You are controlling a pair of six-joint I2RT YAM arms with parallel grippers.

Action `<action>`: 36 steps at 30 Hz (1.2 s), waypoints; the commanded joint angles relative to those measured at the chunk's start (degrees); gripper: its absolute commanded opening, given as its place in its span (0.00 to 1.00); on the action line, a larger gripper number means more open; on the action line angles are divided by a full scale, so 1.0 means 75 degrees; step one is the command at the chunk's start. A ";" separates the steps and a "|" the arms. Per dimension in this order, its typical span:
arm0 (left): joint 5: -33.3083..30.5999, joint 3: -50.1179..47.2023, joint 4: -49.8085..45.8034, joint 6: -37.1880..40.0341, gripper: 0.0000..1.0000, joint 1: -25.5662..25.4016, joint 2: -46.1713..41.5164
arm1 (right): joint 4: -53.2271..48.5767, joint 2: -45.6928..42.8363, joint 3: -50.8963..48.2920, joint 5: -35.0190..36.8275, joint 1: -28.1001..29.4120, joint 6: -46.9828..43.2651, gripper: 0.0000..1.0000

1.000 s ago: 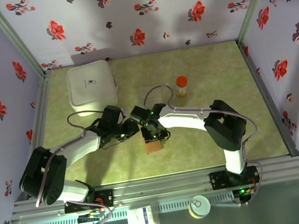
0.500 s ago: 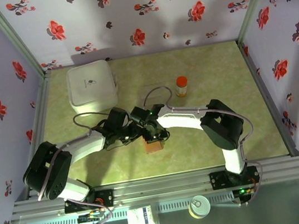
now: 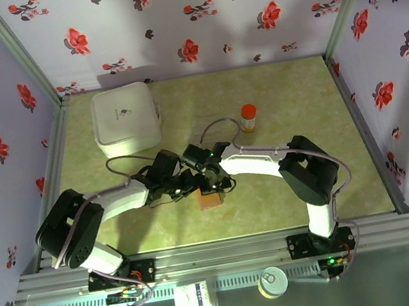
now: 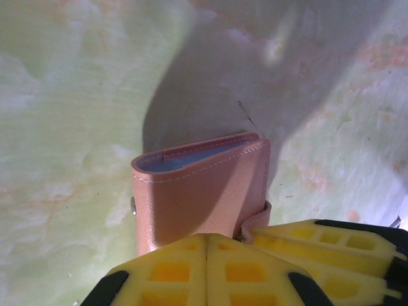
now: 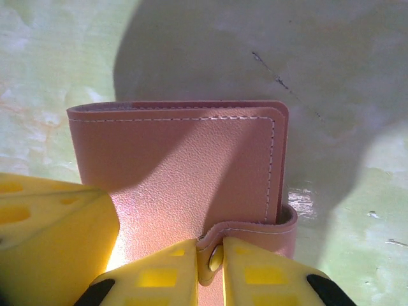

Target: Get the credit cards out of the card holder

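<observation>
Top view, holder: the card holder lies on the green surface (or is held just off it, I cannot tell). It is in the near middle, with my left gripper and right gripper meeting at its far edge.
Top view, other containers: a white box, lid down, contents hidden; an orange-capped bottle well apart.
Left wrist, jaws: pad to pad at the holder's near end (whether leather sits between them, I cannot tell).
Left wrist, contents: a blue-grey lining shows at the gaping far edge; the credit cards, I judge, are inside.
Right wrist, jaws: part open around the clasp strap, right at its snap.
Handling: light, soft leather, likely to slide. Pin one cover, peel the strap, then pinch the thin, stiff cards by an exposed edge.
</observation>
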 commanded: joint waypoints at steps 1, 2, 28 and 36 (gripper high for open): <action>0.0081 -0.0152 0.0219 -0.0134 0.06 -0.0080 0.0228 | 0.0011 -0.0150 -0.0194 0.0060 -0.0018 0.0046 0.17; 0.0072 -0.0171 0.0220 -0.0122 0.06 -0.0081 0.0252 | -0.0024 -0.0233 -0.0181 0.0111 -0.0022 0.0032 0.18; -0.0189 0.0049 -0.0308 0.0095 0.07 -0.0083 0.0159 | -0.0111 -0.0568 -0.0704 0.0406 -0.0499 -0.0188 0.23; -0.0189 0.0059 -0.0343 0.0100 0.07 -0.0080 0.0052 | 0.0134 -0.0353 -0.0906 0.0294 -0.0589 -0.0189 0.22</action>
